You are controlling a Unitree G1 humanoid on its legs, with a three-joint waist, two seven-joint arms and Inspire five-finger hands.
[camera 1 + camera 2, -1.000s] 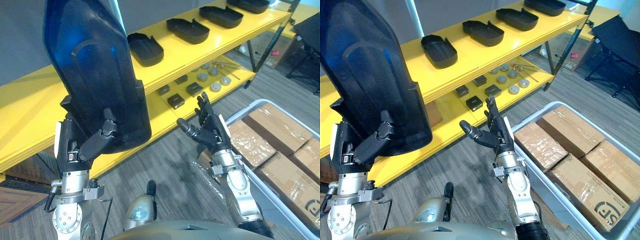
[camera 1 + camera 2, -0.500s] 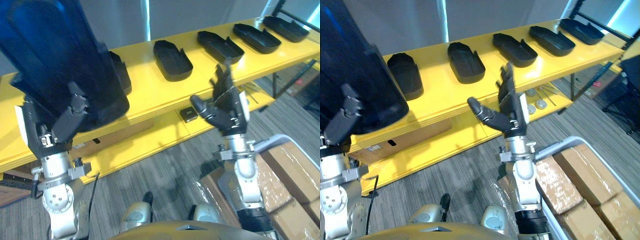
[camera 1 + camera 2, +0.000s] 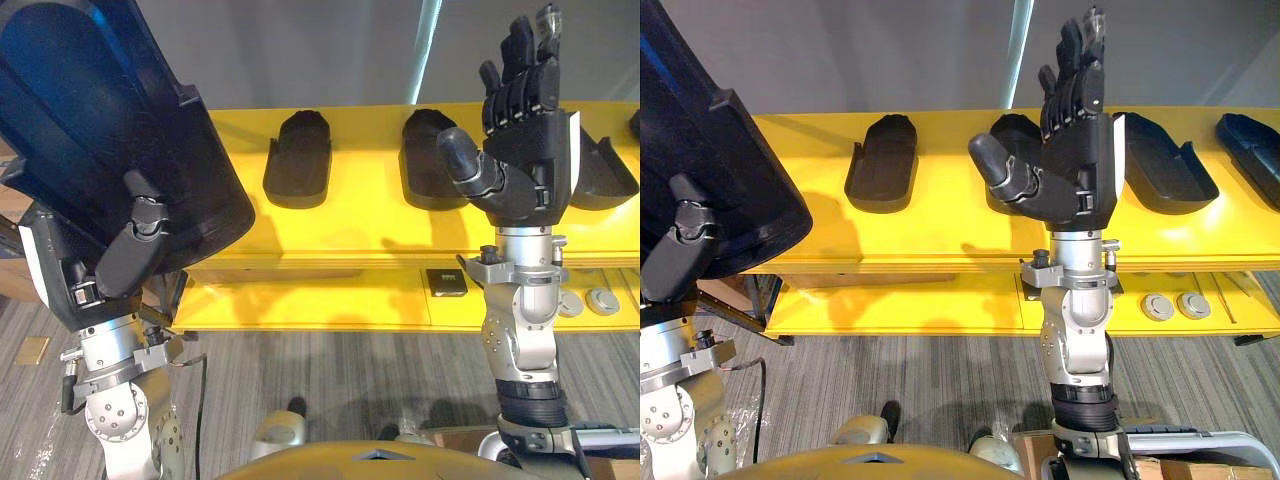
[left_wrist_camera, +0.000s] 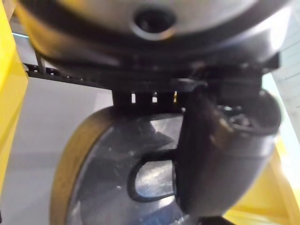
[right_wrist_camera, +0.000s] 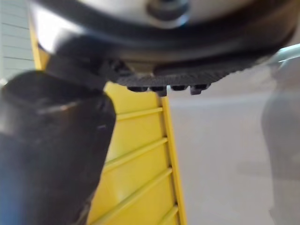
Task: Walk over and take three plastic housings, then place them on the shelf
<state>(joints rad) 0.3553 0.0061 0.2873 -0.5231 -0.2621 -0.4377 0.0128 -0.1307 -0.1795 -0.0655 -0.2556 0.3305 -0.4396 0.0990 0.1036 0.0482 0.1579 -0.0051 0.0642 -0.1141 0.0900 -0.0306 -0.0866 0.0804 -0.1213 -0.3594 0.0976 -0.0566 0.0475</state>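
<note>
Housing (image 3: 100,130), large and black, stands tilted at ten o'clock in our head view. Our left hand (image 3: 135,245) grips its lower edge, thumb curled over its face. Our right hand (image 3: 525,150) is upright at two o'clock, fingers straight, holding nothing. Behind, we see the yellow shelf (image 3: 350,220) carrying a row of black housings (image 3: 298,160) from twelve to three o'clock.
</note>
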